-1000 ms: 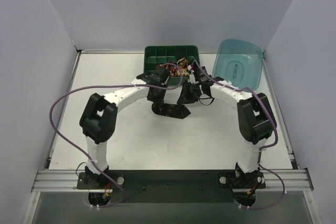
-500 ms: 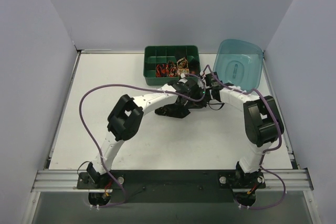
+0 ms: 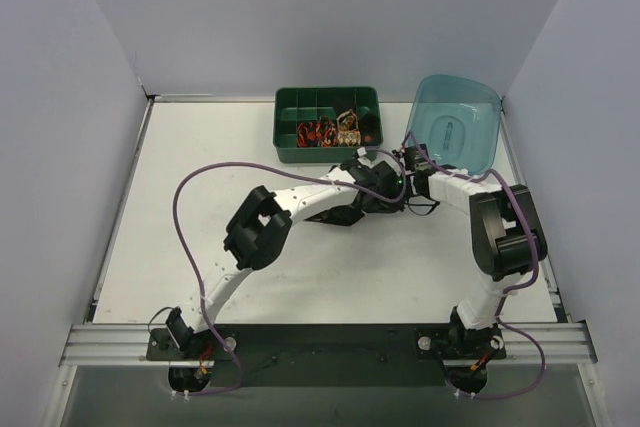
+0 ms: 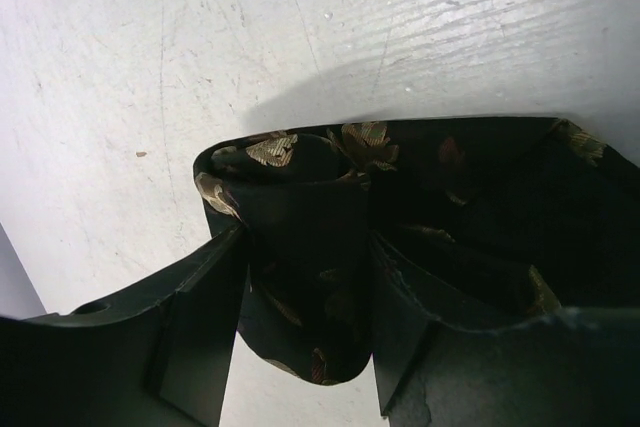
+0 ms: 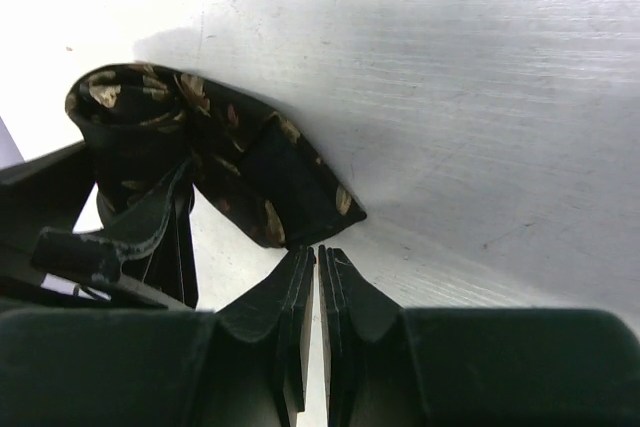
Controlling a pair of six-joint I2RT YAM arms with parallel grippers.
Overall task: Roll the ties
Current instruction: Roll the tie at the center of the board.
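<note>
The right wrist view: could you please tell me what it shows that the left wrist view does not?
Only the right wrist view shows the right end effector, shut and empty, near the pointed tip of the tie. Both wrist views show folded fabric filling the gap between the fingers of the left end effector. Both show the black, gold-patterned tie and the white table.

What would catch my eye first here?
On the white table, the left claw pinches a folded black tie with gold motifs, while the right claw sits shut just beside it. Behind them, a green tray holds small rolled ties, with a teal tub to its right.
</note>
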